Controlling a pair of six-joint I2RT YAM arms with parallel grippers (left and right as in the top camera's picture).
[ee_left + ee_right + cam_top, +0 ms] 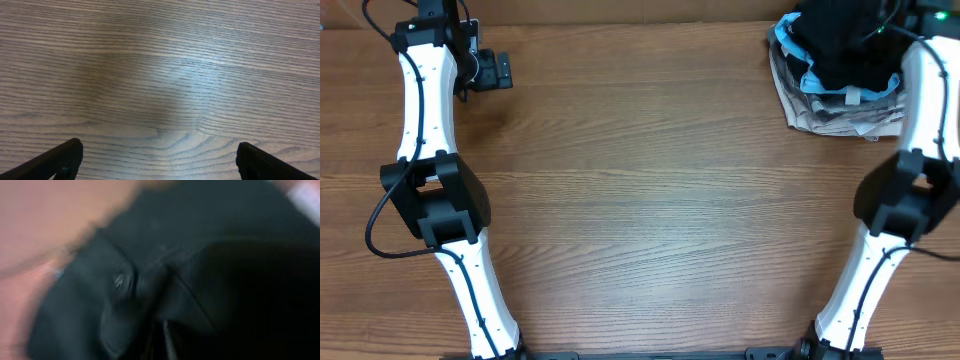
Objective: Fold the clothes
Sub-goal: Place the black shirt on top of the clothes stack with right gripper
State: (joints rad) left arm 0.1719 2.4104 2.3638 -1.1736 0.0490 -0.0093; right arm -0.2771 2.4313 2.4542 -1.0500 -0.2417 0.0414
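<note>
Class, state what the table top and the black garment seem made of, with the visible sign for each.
Table top: wood or wood-look laminate, smooth with a slight sheen; grain lines and a soft light patch show.
Black garment: soft cloth, matte; it lies bunched in folds, its weave too blurred to tell.

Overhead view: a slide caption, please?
Right arm at the black garment atop a clothes pile; left arm over the table.

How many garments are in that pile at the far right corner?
3 visible: a black garment on top, a light-blue shirt under it, and a grey-beige garment at the bottom. More may be hidden underneath.
</note>
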